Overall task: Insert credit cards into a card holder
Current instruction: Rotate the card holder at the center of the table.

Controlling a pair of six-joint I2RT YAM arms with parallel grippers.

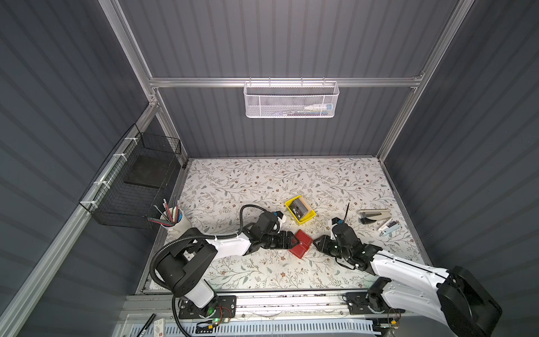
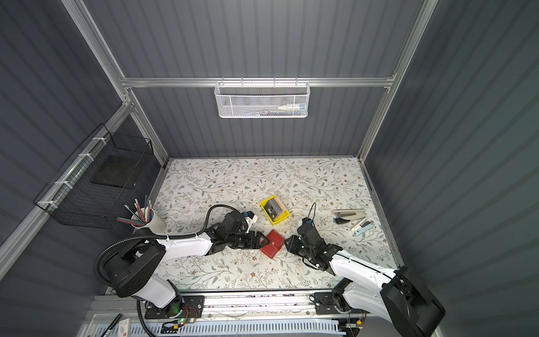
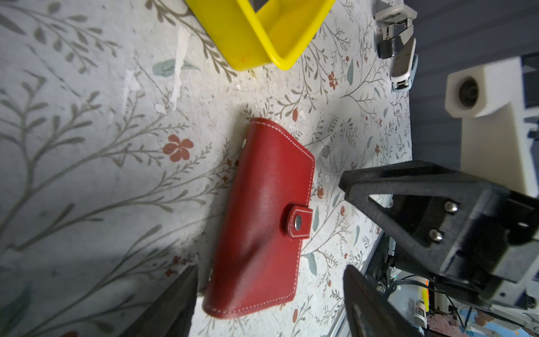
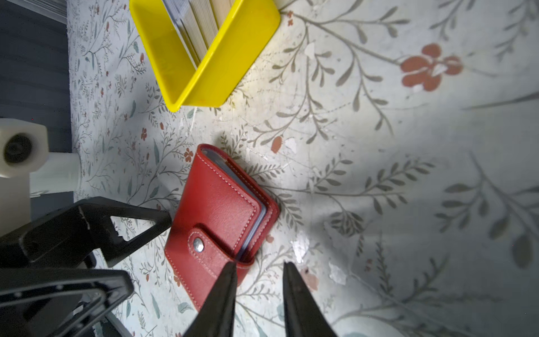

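Right wrist view: right pincer (image 4: 258, 270) narrowly spread at edge of card holder (image 4: 221, 210); left pincer (image 3: 268, 280) spread wide, flanking its end.

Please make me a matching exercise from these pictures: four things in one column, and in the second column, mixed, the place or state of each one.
Column one
1. card holder
2. credit cards
3. pencil cup
4. white mesh basket

Column two
A. hangs on the rear rail
B. stand in the yellow tray
C. lies shut, strap snapped
D. stands beside the black wire basket

Pairs: 1-C, 2-B, 3-D, 4-A
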